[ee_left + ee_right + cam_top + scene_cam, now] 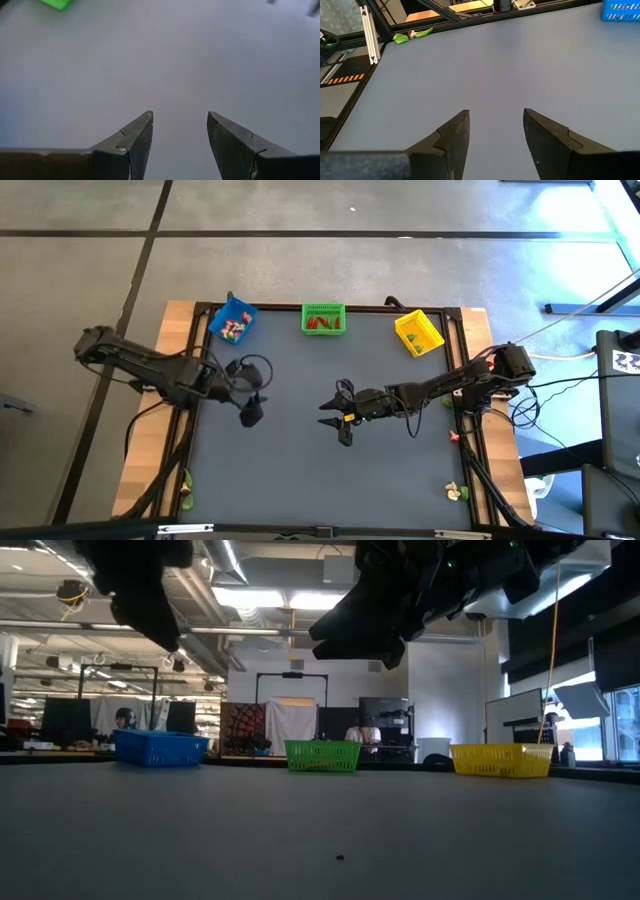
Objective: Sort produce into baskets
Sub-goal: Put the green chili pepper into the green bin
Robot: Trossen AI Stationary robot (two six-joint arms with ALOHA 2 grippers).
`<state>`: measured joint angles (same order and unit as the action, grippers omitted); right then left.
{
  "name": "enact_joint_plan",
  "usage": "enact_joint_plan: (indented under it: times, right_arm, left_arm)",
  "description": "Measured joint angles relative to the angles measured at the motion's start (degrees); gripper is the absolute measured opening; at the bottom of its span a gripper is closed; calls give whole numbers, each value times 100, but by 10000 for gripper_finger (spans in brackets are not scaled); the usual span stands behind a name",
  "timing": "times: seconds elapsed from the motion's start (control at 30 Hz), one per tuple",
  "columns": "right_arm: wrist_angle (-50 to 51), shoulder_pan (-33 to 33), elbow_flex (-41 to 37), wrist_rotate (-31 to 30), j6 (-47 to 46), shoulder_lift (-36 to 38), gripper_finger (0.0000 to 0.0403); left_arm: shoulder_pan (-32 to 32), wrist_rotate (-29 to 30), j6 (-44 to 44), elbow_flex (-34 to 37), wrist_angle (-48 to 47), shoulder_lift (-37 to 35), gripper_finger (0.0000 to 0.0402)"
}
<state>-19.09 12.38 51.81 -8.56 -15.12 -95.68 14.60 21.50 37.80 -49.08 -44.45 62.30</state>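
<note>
Claw (365, 640) tips (low view) in frame, dark.

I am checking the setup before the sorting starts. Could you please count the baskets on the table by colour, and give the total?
Blue basket: 1
Green basket: 1
Yellow basket: 1
Total: 3 baskets, all standing along the far edge of the table.

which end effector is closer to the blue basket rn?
Left. The left end effector hovers open just in front of the blue basket; the right end effector, also open, is at mid-table, farther off to the side.
</note>
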Motion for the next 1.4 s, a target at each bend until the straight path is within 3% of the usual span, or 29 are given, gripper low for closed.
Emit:
enact_joint_plan:
  times: [0.77, 1.4]
  right_arm:
    - [15, 0, 0, 1, -2, 0, 186]
    - [9, 0, 0, 2, -4, 0, 186]
  left_arm:
    - [2756, -239, 1332, -2, 13, 109, 182]
    - [4032, -2666, 1465, -4, -6, 1929, 182]
